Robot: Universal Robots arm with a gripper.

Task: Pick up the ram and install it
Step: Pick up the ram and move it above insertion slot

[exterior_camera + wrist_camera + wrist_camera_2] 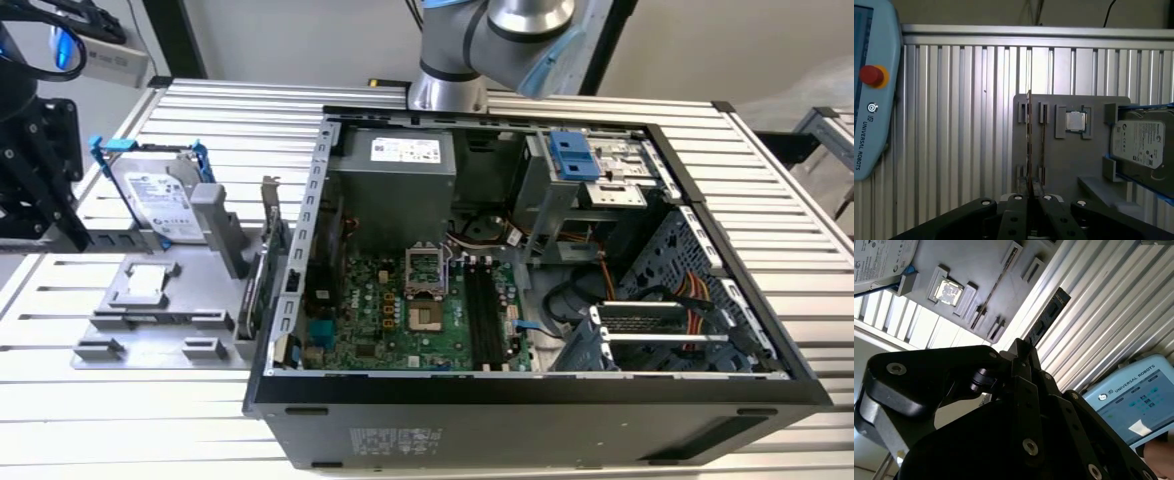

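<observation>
Gripping the ram (1051, 312), a thin, flat, long and narrow memory stick of dark circuit board, the black two-finger tool (1021, 350) is clenched on the middle of it. The stick lies level across the fingertips, so its long axis is square to the line of the tool.

In the first wrist view the ram (1029, 140) shows edge-on as one fine line from the tool (1030, 197). It runs parallel to the narrow slots of the grey plastic holder plate (1069, 160), along that plate's outer edge. In the second wrist view it stands against the ribbed aluminium tabletop (1104, 315) just beside the holder plate (969, 260), so I judge it is free of its slot and held above the plate, not resting in it.

Its face shows a row of black chips; the edge looks brownish.

The open black computer case (534, 400) stands next to the holder plate (147, 320), on the exterior view's right of it.
</observation>
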